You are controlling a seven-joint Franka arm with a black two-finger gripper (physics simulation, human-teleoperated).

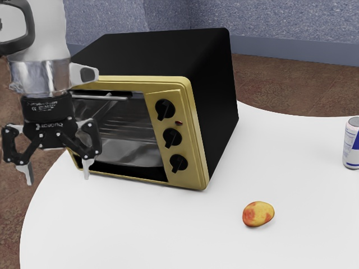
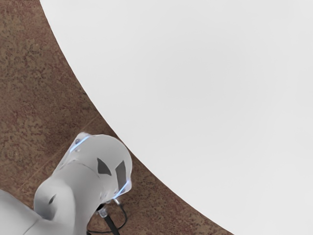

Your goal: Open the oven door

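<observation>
Oven [image 1: 216, 84] on white table [image 1: 140, 224], exterior view; door [image 1: 126, 134] probably shut, though gripper [image 1: 58, 175] hides part of it. Gripper's fingers spread wide, nothing between them, at the door's outer side. Best method: line up squarely with the handle [image 1: 101, 97], straddle the bar, close firmly, then draw outward and down in an arc, easing the wrist round with it. Exterior view gives knobs [image 1: 172, 137], fruit [image 1: 258, 214] and can [image 1: 352, 143]; wrist view, the arm's base [image 2: 105, 156] beside the table's curved edge
</observation>
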